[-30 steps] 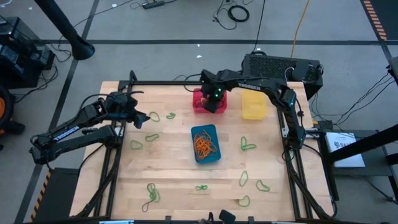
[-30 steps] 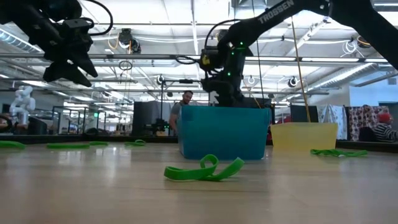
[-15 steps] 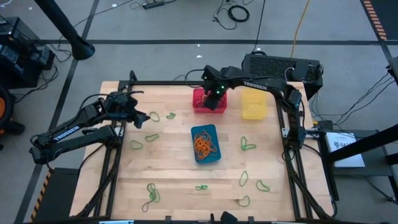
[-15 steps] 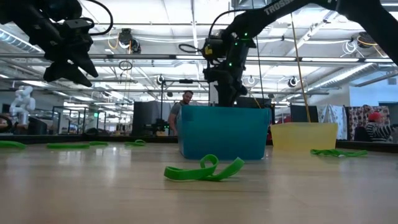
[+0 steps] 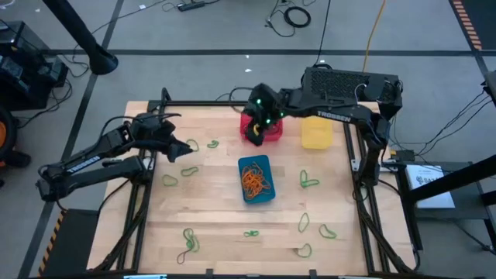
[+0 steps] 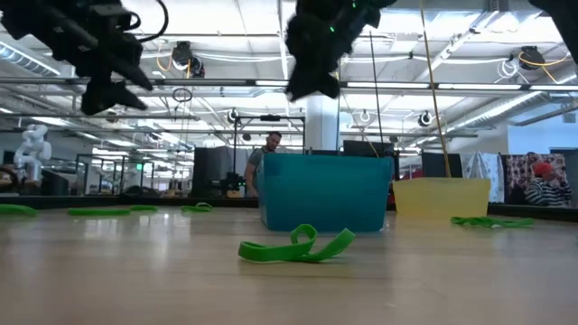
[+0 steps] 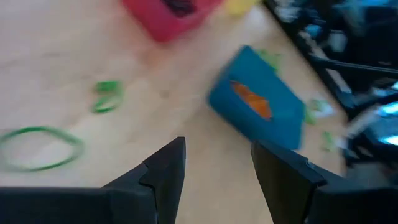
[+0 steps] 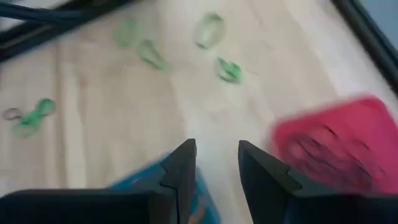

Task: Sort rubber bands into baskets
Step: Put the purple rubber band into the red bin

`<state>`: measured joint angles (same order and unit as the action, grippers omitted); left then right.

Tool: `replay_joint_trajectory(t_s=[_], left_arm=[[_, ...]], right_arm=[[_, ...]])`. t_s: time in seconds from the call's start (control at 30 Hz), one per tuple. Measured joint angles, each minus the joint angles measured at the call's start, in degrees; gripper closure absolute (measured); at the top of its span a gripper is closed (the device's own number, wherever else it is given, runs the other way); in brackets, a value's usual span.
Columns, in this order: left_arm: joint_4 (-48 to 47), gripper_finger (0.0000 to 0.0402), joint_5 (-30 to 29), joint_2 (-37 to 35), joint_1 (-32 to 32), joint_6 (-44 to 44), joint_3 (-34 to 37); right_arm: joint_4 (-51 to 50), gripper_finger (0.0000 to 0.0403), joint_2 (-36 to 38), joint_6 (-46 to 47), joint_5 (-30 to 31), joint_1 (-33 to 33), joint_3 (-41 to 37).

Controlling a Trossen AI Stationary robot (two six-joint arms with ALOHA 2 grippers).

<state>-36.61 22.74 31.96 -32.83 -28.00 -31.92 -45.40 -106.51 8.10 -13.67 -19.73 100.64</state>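
Right claw [image 5: 256,132]: part open, empty, above small red plastic basket [image 5: 249,124].
Left claw [image 5: 180,147]: part open, empty, over green rubber bands [image 5: 191,145].

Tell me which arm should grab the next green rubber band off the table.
Left. The open left gripper hangs right beside loose green rubber bands on the wooden table, nothing held. The right gripper, jaws apart and empty, is over the red plastic basket, farther from any band.
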Motion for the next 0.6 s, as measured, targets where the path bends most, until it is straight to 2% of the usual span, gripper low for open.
replay_joint_trajectory(t_s=[0.13,0.43,0.6], left_arm=[[3.9,0.021,2.2,1.9,4.6,-3.1,0.0],[9.2,0.021,0.3,9.3,18.9,-13.3,0.0],[15.7,0.021,-6.5,14.7,28.4,-20.0,0.0]], right_arm=[[4.1,0.0289,0.0,-0.8,0.0,4.7,0.0],[9.0,0.0289,-1.4,-3.6,0.0,13.8,0.0],[10.0,0.0289,-1.5,-6.0,0.0,17.7,0.0]])
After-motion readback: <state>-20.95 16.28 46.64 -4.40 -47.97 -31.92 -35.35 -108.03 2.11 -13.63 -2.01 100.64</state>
